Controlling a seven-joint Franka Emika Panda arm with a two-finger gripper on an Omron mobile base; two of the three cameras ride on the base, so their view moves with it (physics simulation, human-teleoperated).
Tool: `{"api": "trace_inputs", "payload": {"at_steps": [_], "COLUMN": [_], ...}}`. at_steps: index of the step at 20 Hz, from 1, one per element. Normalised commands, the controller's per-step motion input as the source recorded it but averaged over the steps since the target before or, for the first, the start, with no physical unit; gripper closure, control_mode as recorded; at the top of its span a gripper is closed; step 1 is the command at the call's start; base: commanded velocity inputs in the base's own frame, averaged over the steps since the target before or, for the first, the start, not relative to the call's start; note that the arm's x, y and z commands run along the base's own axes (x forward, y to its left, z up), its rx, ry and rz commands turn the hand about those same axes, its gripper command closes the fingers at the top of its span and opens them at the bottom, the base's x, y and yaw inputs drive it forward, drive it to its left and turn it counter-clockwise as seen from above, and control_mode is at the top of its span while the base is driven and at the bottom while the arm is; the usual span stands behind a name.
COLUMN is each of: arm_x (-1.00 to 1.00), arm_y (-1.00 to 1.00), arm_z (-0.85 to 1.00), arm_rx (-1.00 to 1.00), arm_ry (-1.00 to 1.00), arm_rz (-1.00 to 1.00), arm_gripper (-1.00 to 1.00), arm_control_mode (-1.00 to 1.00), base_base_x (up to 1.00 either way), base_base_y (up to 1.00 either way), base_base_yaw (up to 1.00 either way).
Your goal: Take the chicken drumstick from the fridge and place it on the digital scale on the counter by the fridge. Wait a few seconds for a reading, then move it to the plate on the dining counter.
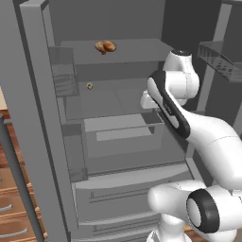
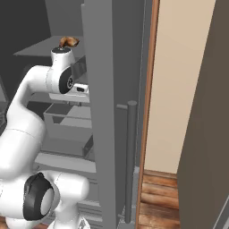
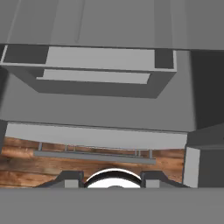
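Observation:
The chicken drumstick (image 1: pixel 105 47) lies golden-brown on an upper shelf of the open grey fridge (image 1: pixel 118 142); in the right base view the drumstick (image 2: pixel 68 42) peeks out just above my arm's wrist joint. My white hand (image 1: pixel 147 100) is inside the fridge, below and to the right of the drumstick and well apart from it. The hand view looks down past the gripper (image 3: pixel 110 179). Its fingertips (image 3: pixel 65 178) stand apart with nothing between them. The digital scale, the plate and the dining counter are out of view.
A tiny yellowish item (image 1: pixel 89 86) sits on the shelf below the drumstick. Under my hand are a grey bin (image 3: pixel 96 74) and a drawer front (image 3: pixel 94 142). The fridge door (image 2: pixel 112 89) with its bar handle (image 2: pixel 130 161) stands close on the right. Wooden drawers (image 1: pixel 12 208) show at left.

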Motion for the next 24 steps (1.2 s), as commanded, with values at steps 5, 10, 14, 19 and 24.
{"api": "trace_inputs", "payload": {"at_steps": [5,10,14,19,24], "arm_x": [0.01,-0.24,-0.71,-0.53,-0.17], "arm_y": [0.0,0.08,0.45,0.34,0.42], "arm_z": [0.0,0.0,0.37,0.75,0.68], "arm_rx": [0.0,0.06,0.0,0.0,0.0], "arm_ry": [0.0,-0.15,-0.24,-0.21,-0.1], "arm_rz": [0.0,0.01,0.0,0.0,0.0], "arm_gripper": [-1.0,-1.0,-1.0,-1.0,-1.0], "arm_control_mode": [-1.0,-1.0,-1.0,-1.0,-1.0], "base_base_x": [0.0,0.0,0.0,0.0,0.0], "base_base_y": [0.0,0.0,0.0,0.0,0.0], "base_base_yaw": [0.0,0.0,0.0,0.0,0.0]}}
